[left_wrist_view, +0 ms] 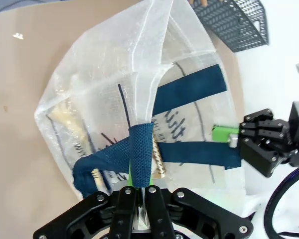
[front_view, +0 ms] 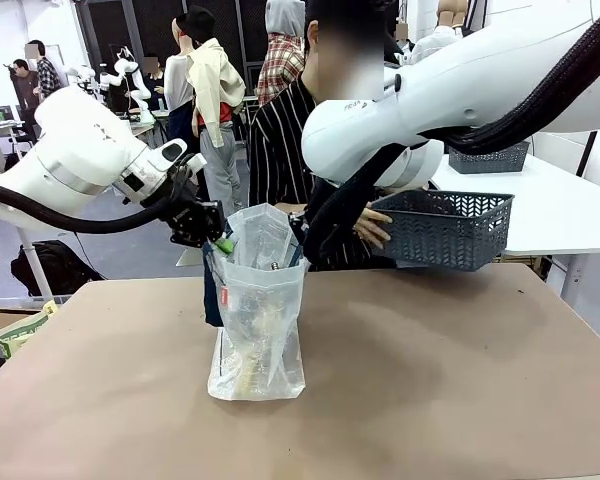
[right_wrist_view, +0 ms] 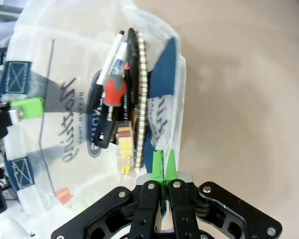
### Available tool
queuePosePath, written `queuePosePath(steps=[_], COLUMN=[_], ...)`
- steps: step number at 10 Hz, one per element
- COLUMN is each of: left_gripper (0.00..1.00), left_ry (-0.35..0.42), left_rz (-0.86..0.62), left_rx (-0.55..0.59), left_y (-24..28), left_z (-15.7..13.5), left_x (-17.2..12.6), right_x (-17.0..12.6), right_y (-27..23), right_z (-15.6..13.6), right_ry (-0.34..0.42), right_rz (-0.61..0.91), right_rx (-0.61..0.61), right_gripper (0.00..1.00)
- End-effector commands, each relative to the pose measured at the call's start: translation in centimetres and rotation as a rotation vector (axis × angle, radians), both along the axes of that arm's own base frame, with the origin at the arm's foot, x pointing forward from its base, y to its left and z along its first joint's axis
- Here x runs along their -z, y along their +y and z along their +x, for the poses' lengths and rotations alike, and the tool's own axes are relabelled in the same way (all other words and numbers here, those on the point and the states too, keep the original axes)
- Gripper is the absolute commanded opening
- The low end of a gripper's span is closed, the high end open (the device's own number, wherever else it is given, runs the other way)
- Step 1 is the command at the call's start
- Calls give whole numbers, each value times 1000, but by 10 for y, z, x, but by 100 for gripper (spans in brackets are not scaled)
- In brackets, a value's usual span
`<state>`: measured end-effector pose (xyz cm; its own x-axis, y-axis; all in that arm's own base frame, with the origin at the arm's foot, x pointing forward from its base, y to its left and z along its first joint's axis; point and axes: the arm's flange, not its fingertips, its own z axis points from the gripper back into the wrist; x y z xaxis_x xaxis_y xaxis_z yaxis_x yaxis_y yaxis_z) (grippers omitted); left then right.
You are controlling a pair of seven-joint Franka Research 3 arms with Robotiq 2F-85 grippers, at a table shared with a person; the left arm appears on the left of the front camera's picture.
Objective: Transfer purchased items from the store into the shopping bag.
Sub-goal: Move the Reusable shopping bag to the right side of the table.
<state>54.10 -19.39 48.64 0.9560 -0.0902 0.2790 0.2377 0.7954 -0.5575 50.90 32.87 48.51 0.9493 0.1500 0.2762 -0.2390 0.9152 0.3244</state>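
Now both claws are clamped on the shopping bag (front_view: 257,310), upright on the counter (front_view: 430,380): left claw (left_wrist_view: 138,191) on its blue handle, right claw (right_wrist_view: 163,172) on the opposite rim. Purchased items (right_wrist_view: 120,109) lie inside; a person's hand (front_view: 373,226) holds the store (front_view: 448,228) beyond, nearer the right arm.

A brown table (front_view: 460,380) with a white table (front_view: 570,210) behind it

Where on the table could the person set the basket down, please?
Bare table lies to the right of the shopping bag, and in front of it. It is crowded at the bag's rim, which both grippers pinch, left gripper included.
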Motion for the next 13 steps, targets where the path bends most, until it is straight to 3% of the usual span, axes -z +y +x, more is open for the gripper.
queuePosePath(steps=[1, 3, 9, 13], left_gripper=[0, 0, 5, 5], left_ry=[35, 86, 48, 81], left_rz=[-125, -188, -380, -424], left_rx=[-63, -48, -90, -75], left_y=[0, -5, -4, -8], left_z=[5, 4, -5, -3], left_x=[3, 11, 17, 24], right_x=[-6, -13, -19, -17], right_y=[15, 26, 56, 57], right_z=[11, 21, 23, 22], right_ry=[-6, -31, -46, -39], right_rz=[-8, 28, 76, 113], right_rx=[-46, -78, -211, -271], right_gripper=[0, 0, 0, 0])
